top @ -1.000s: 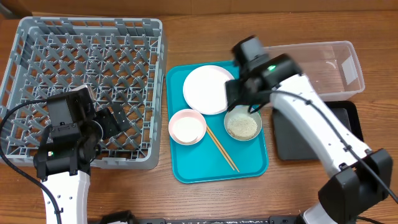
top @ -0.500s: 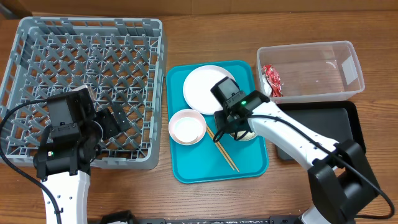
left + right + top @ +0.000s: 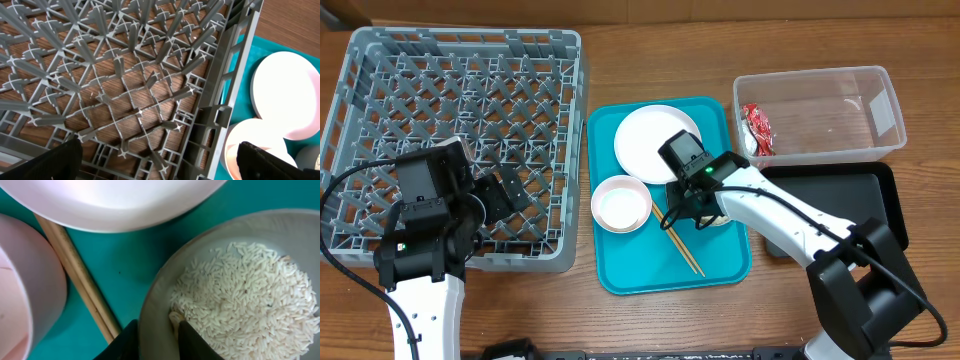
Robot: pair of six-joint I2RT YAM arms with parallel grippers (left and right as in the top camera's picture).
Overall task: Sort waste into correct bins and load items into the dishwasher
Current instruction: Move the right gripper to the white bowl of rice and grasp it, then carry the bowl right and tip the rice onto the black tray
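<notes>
Wrapper (image 3: 756, 130) binned, nothing racked. My right tool (image 3: 157, 330) grips the grey-white bowl (image 3: 260, 225) at its rim, rice (image 3: 250, 295) inside; left tool (image 3: 160, 162) open.

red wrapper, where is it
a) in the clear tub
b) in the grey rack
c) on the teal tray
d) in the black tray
a, the wrapper lies at the left end of the tub in the overhead view.
</notes>
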